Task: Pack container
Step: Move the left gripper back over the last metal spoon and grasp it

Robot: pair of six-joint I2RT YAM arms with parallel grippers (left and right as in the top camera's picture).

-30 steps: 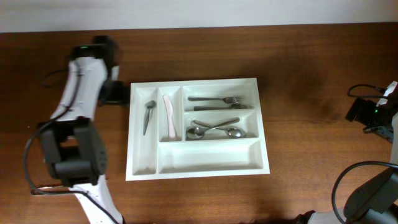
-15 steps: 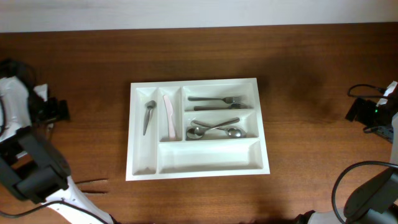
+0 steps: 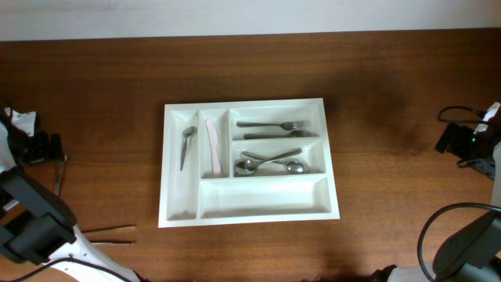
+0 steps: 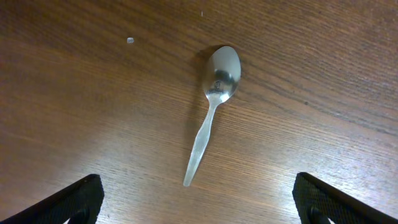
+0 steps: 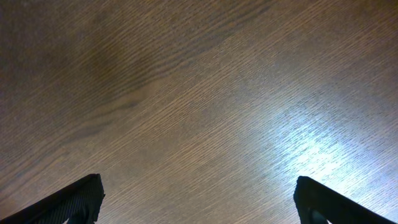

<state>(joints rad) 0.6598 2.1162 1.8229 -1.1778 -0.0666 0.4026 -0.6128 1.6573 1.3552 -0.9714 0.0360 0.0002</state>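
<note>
The container [image 3: 250, 104], a large white cutlery tray, lies at the table's middle. It holds a spoon [image 3: 186, 145] in the far-left slot, a pink knife [image 3: 212, 147] in the slot beside it, forks [image 3: 270, 128] in the top wide compartment and spoons [image 3: 270, 162] in the middle one. The bottom wide compartment [image 3: 262, 198] holds nothing. My left gripper [image 3: 48, 147] is at the far left edge, well apart from the tray. It is open [image 4: 199, 205] just above a loose metal spoon [image 4: 211, 112] lying on the wood. My right gripper [image 3: 452, 139] is open [image 5: 199, 202] over bare wood at the far right.
The loose spoon also shows in the overhead view [image 3: 59, 175], near the left edge. Two thin dark sticks [image 3: 109, 229] lie on the table at the front left. A black cable [image 3: 458, 113] runs by the right arm.
My left arm has swung from the tray's top-left corner out to the table's far left edge, over the loose spoon. The right arm and the tray's contents have not moved.
</note>
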